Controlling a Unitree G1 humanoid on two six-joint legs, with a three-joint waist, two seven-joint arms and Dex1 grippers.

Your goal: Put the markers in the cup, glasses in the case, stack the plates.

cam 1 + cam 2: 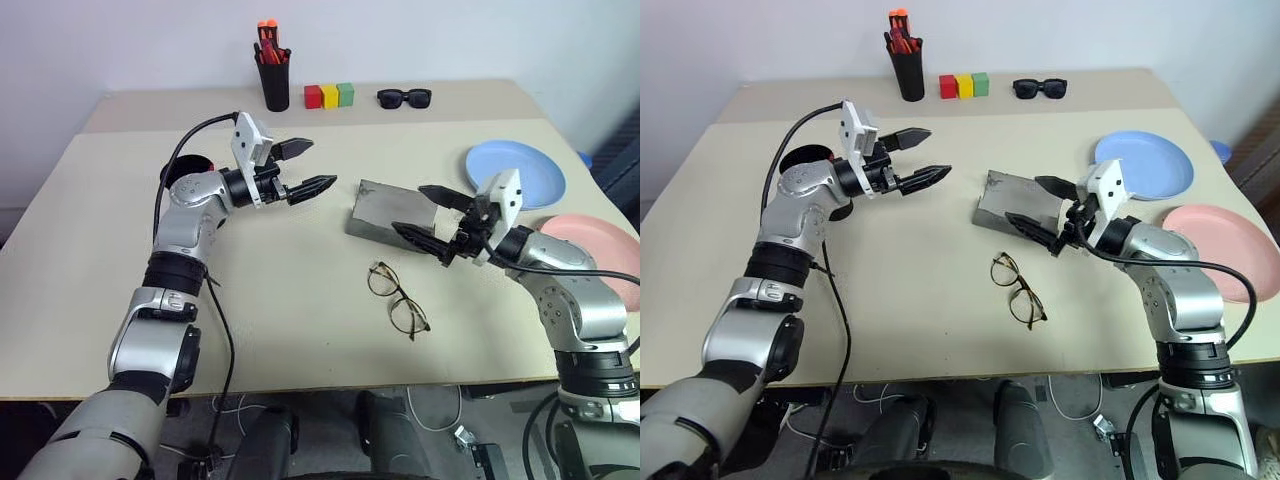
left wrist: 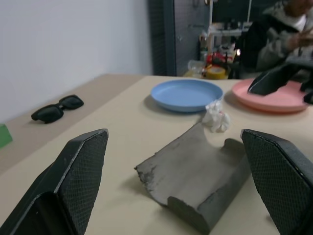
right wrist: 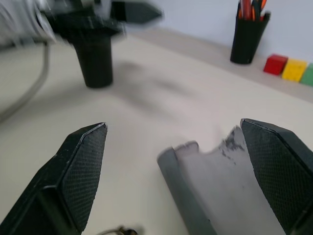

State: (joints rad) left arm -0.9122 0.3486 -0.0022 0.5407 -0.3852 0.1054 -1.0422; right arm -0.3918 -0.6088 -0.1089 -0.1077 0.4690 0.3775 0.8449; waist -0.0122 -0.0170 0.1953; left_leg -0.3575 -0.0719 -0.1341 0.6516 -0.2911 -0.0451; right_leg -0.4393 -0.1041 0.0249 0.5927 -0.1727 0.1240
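Observation:
The grey case [image 1: 380,212] lies open at mid-table. The wire-rimmed glasses [image 1: 397,298] rest on the table just in front of it. My right gripper [image 1: 407,208] is open, its fingers in the air above the case's right end, not touching it. To the case's left, my left gripper [image 1: 322,163] hangs open and empty above the table, pointing at it. The black cup [image 3: 95,61] stands behind my left arm, a speck of red at its mouth; the markers I cannot make out. The blue plate [image 1: 520,170] and pink plate [image 1: 600,245] lie apart at the right.
At the back edge stand a black pen cup with orange-red pens [image 1: 273,75], three coloured blocks [image 1: 329,95] and black sunglasses [image 1: 404,97]. A crumpled white scrap [image 2: 216,117] sits to the right of the case. A person [image 2: 283,29] sits beyond the table's right side.

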